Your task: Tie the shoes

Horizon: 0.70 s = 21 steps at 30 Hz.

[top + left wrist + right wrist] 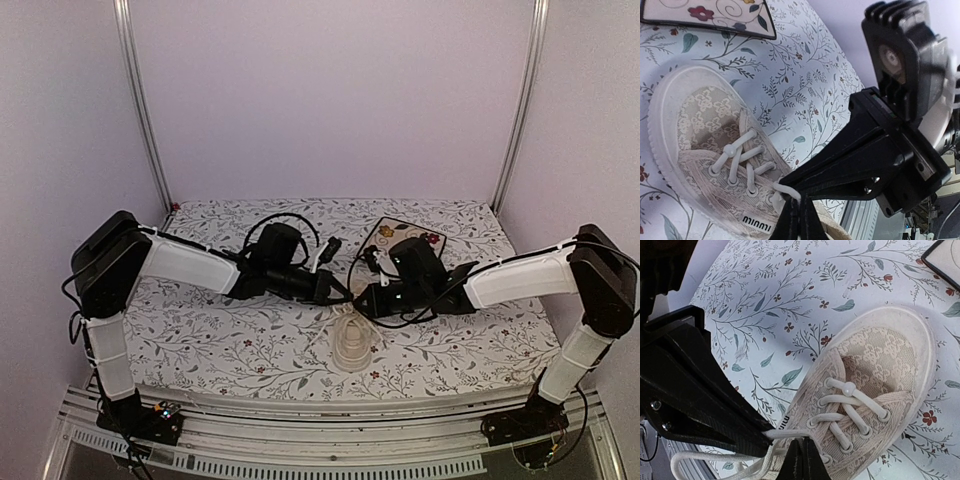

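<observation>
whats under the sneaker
Only the floral table cover can be seen, showing all round the sneaker. The patch directly beneath its sole is covered, so anything there can't be seen.

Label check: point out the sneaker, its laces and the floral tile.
sneaker [875, 352], right wrist view, on the patterned toe.
laces [848, 388], right wrist view, on the front-most rung.
floral tile [720, 12], left wrist view, on its cream face.

My top camera looks down from behind; both wrist cameras sit close, sharing the cream-white canvas sneaker [705, 120] from opposite sides.
</observation>
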Each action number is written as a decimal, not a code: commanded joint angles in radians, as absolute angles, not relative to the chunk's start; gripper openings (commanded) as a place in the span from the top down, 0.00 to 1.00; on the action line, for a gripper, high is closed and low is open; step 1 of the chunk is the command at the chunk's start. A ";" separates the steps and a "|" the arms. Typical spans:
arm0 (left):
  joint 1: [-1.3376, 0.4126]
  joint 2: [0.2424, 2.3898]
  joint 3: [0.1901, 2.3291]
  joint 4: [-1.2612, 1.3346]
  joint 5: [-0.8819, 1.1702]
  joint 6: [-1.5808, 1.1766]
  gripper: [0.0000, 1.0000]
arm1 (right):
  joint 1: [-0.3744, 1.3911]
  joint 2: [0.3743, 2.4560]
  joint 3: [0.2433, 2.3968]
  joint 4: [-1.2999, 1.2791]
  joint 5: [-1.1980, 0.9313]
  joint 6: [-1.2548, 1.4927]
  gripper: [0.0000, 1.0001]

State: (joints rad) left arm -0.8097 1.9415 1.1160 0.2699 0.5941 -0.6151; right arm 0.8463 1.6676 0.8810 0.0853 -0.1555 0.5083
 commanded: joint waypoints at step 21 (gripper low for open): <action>-0.802 1.849 1.041 0.304 0.509 -0.640 0.81 | 0.873 1.750 0.934 0.198 -0.176 0.536 0.98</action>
State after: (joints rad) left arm -0.8089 1.9156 1.0634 0.2764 0.5488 -0.6445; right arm 0.8593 1.7519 0.9283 0.1490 -0.1680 0.5274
